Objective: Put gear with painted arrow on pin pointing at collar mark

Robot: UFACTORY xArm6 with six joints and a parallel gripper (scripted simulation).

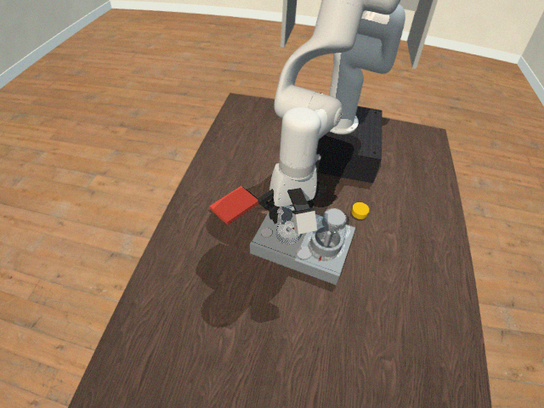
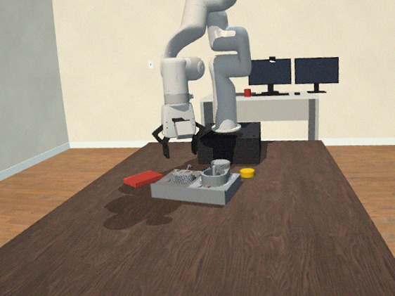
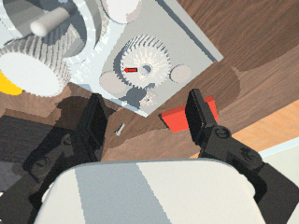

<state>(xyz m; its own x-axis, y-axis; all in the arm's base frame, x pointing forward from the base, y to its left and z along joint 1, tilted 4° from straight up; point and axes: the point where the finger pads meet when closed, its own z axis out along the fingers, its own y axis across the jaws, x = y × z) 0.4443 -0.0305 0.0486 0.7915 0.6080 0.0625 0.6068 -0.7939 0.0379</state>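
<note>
The gripper (image 3: pixel 145 119) hangs above the table's dark wood (image 2: pixel 238 259) with its jaws wide and nothing between them, well clear of the work. In the wrist view the gear (image 3: pixel 144 69) lies flat on the grey case (image 3: pixel 198 39) at about twelve o'clock from the gripper, its red arrow (image 3: pixel 131 70) pointing toward nine o'clock; it is not yet on the pin. The wide jaws and the height suggest an approach to pick the gear up, the wrist being squared to its arrow first. The pin (image 3: pixel 50 21) leans into the upper left of that view, inside the collar (image 1: pixel 325 246). The top view alone shows the small red mark (image 1: pixel 320 257) on the collar's near side, which the wrist view cuts off. Only the exterior view shows the gap between fingers and case. A red block (image 2: pixel 142 178) lies at nine o'clock of the case, a yellow disc (image 2: pixel 247 172) at three o'clock. The case can slide; care is advised.
</note>
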